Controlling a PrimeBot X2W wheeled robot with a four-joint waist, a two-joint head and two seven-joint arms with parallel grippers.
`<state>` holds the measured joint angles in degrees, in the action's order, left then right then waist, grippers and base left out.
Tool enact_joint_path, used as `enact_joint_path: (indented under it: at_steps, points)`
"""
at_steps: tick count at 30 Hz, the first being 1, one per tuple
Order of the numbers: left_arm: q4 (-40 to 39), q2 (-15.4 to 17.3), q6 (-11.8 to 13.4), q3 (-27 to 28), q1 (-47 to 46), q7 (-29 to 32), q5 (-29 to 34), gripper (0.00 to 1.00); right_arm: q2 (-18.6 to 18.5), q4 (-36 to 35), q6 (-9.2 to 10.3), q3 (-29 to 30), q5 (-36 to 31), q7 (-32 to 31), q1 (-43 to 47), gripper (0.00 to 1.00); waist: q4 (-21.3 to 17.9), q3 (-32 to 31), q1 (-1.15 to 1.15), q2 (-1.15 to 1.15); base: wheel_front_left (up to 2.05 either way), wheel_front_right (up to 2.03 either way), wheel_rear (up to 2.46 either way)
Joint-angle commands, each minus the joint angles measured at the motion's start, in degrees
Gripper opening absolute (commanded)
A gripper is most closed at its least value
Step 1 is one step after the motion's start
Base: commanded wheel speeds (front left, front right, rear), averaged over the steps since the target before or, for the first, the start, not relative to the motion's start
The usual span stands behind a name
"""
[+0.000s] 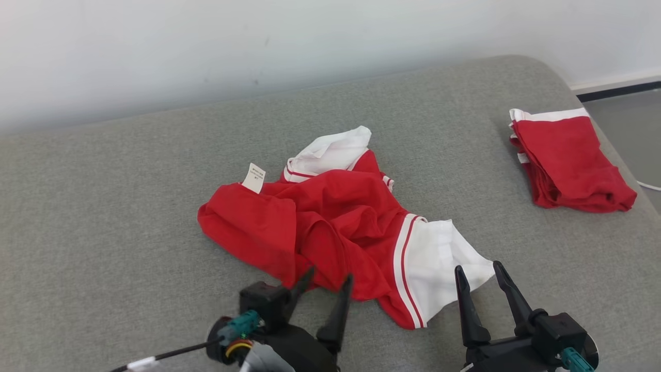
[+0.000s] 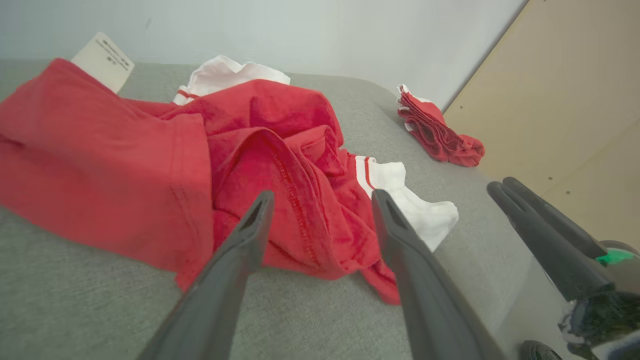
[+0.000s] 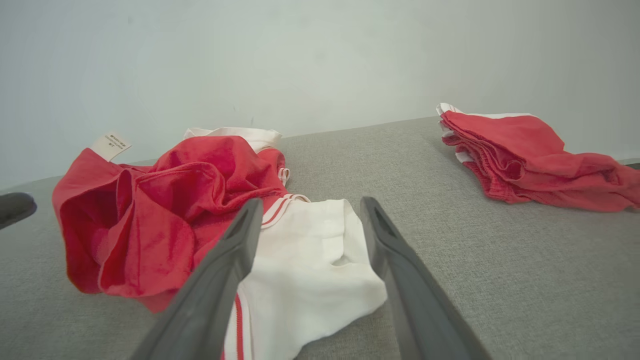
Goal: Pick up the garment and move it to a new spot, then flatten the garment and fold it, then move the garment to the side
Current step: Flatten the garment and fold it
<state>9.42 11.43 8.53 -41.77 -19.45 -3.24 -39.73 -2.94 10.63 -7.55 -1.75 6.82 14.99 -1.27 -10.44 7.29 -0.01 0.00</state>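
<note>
Garment, red with white sleeves, is lying crumpled near the middle of the grey cushion, well short of the pale wall behind it. At its left end a red lobe is bulging outward, and a white label is standing up from the far edge there. Moving right, the far sleeve is showing white at the back, trimmed with red stripes, and red folds are piling over one another through the centre.

The left gripper is sitting at the near edge of the red cloth with its two dark fingers spread apart. In the left wrist view the cloth is lying beyond and between the fingertips, and no fold is being pinched. The tips are not touching the fabric.

Further right, the near sleeve is spilling toward the near right, bordered by a single red stripe. The right gripper is hovering at that sleeve's tip, fingers likewise spread wide and pinching nothing. In the right wrist view the white cloth is lying on the cushion between them.

At the far right, well apart from the crumpled item, a folded stack of red cloth with white trim is resting near the cushion's edge.
</note>
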Motion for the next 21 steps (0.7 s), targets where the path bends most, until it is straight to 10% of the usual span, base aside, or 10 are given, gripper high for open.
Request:
enact_joint_path:
  at_steps: [1,21]
  points:
    - [0.14,-0.27,-0.19,-0.39,1.07,0.53,-0.53,1.0,0.13,0.01,0.14,-0.15,0.22,0.27,-0.39,1.0,-0.57,0.13,0.01,0.0,0.0,0.0,0.0]
    - [11.97,-3.1,2.47,-2.16,-3.45,2.62,0.87,0.98,0.14,-0.33,0.14,0.34,1.38,0.27,-0.98,1.0,-4.5,1.48,0.01,0.0,0.0,0.0,0.0]
